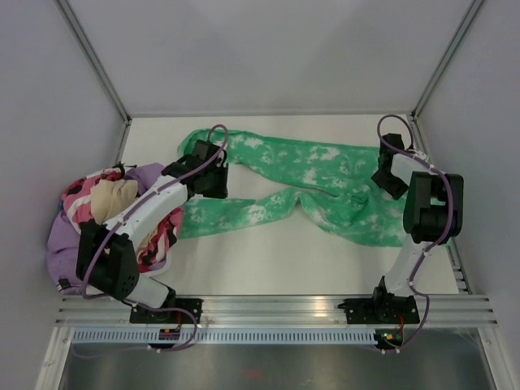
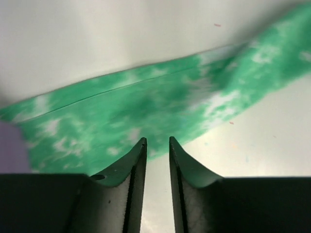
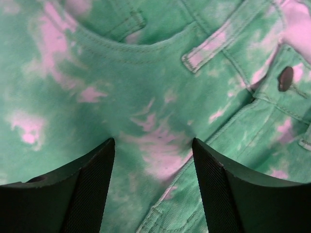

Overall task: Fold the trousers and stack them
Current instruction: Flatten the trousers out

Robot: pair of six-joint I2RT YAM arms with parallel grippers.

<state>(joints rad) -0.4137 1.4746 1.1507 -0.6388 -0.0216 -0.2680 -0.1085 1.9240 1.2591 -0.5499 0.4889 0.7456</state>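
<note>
The green tie-dye trousers [image 1: 301, 183] lie spread across the table, waist to the right and both legs running left. My left gripper [image 1: 210, 175] is over the left ends of the legs. In the left wrist view [image 2: 157, 141] its jaws stand a narrow gap apart with nothing between them, above the edge of a trouser leg [image 2: 146, 107]. My right gripper [image 1: 388, 180] is at the waist end. In the right wrist view [image 3: 153, 143] it is wide open, with the fingertips at the waist fabric [image 3: 160, 87] near a pocket. The dark waist button [image 3: 285, 78] is to the right.
A pile of other clothes [image 1: 106, 203], purple, pink and beige, lies at the table's left edge beside the left arm. Its purple edge shows in the left wrist view [image 2: 9, 145]. Grey walls close in the back and both sides. A metal rail [image 1: 276, 307] runs along the near edge.
</note>
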